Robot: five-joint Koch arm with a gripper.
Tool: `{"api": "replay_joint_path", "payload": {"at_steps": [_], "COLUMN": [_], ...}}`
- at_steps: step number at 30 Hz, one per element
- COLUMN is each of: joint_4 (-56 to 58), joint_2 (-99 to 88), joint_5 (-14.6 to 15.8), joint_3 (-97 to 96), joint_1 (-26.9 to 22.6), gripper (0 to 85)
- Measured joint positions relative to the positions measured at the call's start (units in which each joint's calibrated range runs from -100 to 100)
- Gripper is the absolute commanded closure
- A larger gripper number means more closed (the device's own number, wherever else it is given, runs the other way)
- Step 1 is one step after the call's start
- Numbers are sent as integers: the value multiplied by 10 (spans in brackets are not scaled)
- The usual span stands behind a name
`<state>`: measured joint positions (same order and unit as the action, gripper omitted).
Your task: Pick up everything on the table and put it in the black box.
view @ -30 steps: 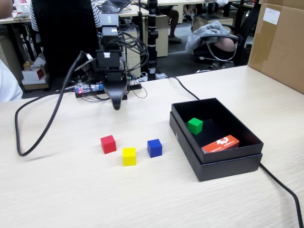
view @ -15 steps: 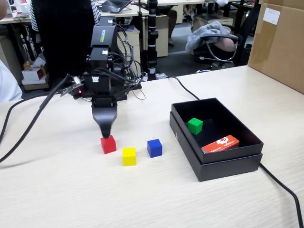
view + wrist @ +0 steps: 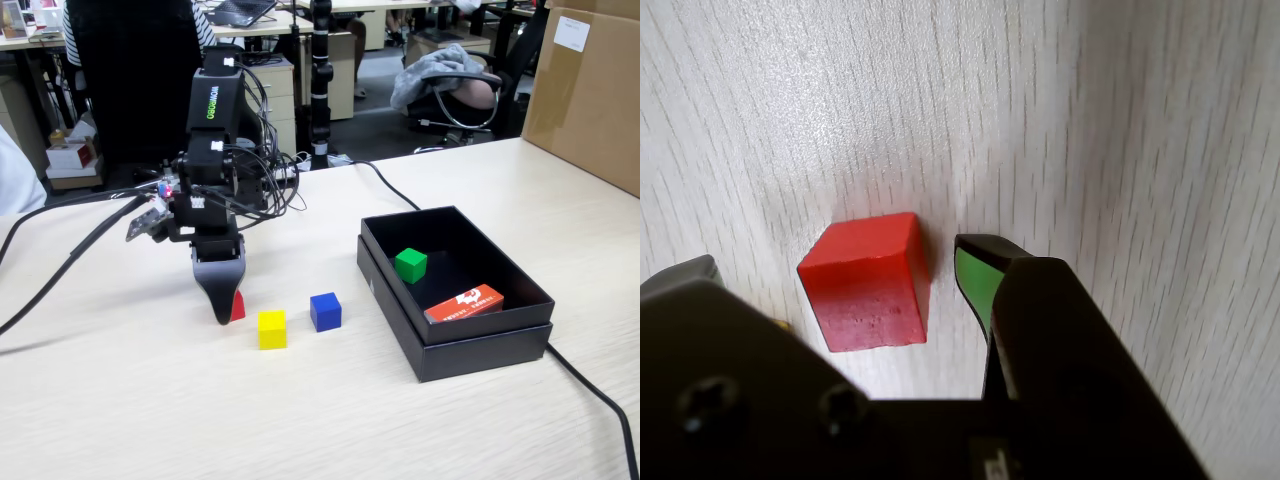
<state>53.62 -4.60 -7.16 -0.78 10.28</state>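
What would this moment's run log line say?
gripper: open, astride red cube | green cube: in black box | yellow cube, blue cube: on table

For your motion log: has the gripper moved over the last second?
Yes. The gripper came forward and down from near the cables to the red cube, left of the yellow cube.
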Motion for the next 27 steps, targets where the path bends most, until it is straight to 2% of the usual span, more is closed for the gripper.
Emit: {"api": "replay_joint_path", "payload": {"at_steps": [4,7,11,14,21,22,25,27], "joint_4": [0,0,0,-1,0,0,0,5], "joint_2": [17,23,23,23,-39,-122,-215,-333], "joint_5": [-8,-15,-23,-30,-33,-28,-20,0], "joint_3": [1,10,10,10,7,8,2,-17], "joint_1": [3,3,3,3,0,-8,-24,-63], "gripper": [476,556,746,834,846,846,846,846]}}
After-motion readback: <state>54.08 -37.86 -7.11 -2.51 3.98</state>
